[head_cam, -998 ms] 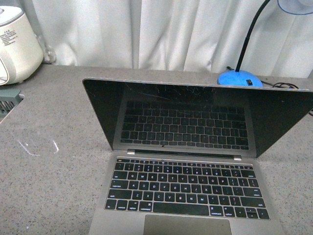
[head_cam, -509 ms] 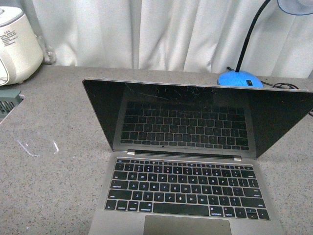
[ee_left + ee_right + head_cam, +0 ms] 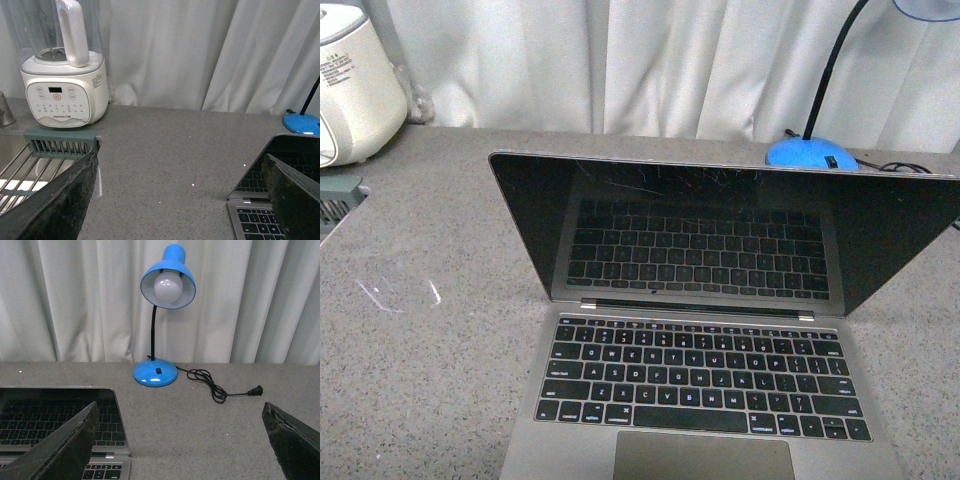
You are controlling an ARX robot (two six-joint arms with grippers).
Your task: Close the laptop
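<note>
The grey laptop [image 3: 700, 380] stands open on the speckled counter, its scratched black screen [image 3: 720, 235] upright and mirroring the black keys. Neither arm shows in the front view. My left gripper [image 3: 182, 200] is open and empty, above bare counter to the left of the laptop [image 3: 270, 200], whose left corner shows between its fingers. My right gripper [image 3: 180, 440] is open and empty, above the counter to the right of the laptop [image 3: 60, 415].
A white kitchen appliance [image 3: 355, 85] stands at the back left beside a sink with a green rack [image 3: 60, 142]. A blue desk lamp [image 3: 160, 315] with its loose black cord [image 3: 215, 387] stands behind the laptop at the right. White curtains hang behind.
The front view has shifted slightly: the laptop and the back edge of the counter sit a little higher in the picture. The laptop's screen stands at the same angle.
</note>
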